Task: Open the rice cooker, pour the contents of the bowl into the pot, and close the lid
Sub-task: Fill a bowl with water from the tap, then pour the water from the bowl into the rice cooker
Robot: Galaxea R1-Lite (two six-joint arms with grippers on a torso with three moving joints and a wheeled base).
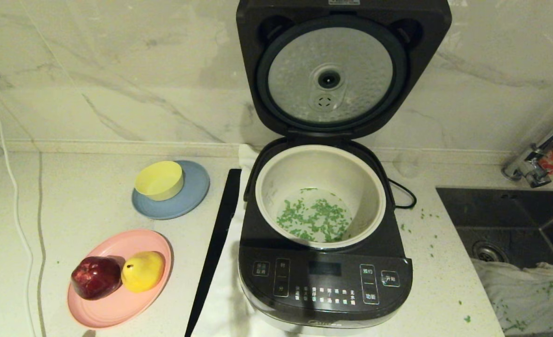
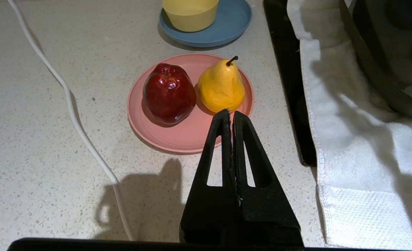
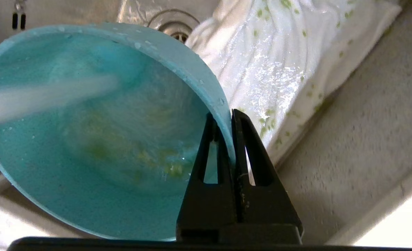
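The rice cooker [image 1: 325,281] stands at the centre of the counter with its lid [image 1: 330,75] raised upright, the dimpled silver underside facing me. The cream pot [image 1: 276,182] inside holds the green chopped contents [image 1: 313,217] across its bottom. My right gripper [image 3: 228,116] is shut on the rim of the teal bowl [image 3: 87,139], which it holds tilted over the sink. The bowl is wet, with a few green bits left inside. My left gripper [image 2: 231,112] is shut on nothing and hangs over the counter next to the pink plate. Neither gripper shows in the head view.
A pink plate [image 1: 117,309] carries a red apple [image 1: 96,277] and a yellow pear [image 1: 143,270]. A yellow bowl [image 1: 159,180] sits on a blue plate [image 1: 189,201]. The sink [image 1: 505,220] at the right holds a white cloth [image 1: 524,290] speckled green. A white cable [image 1: 16,210] runs down the left.
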